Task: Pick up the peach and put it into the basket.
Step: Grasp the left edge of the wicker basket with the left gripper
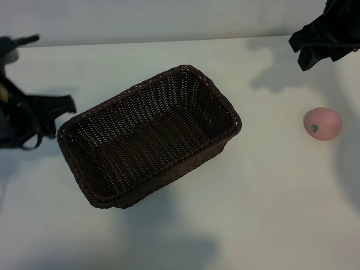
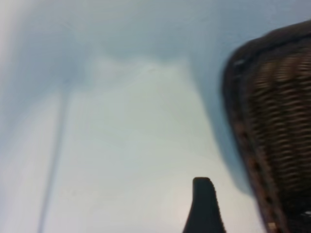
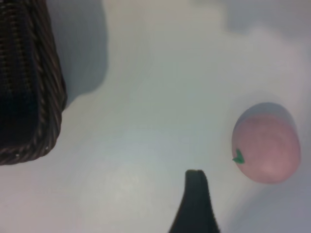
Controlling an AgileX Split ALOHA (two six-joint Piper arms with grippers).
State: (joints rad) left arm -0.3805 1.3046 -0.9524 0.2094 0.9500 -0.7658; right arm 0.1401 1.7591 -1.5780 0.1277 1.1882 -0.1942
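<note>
Two arms flank the empty basket [image 1: 149,135]; the peach [image 1: 323,123] lies on the white surface [image 1: 270,202], well right of it. The right tool [image 1: 322,45] hangs above the peach, open and empty, the left tool [image 1: 53,109] likewise. Next: descend and grasp.

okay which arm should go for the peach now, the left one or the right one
Probably the right. The right gripper hangs open near the peach, which lies on the table on that side. The left gripper is beyond the far end of the empty basket, which lies between it and the fruit.
</note>
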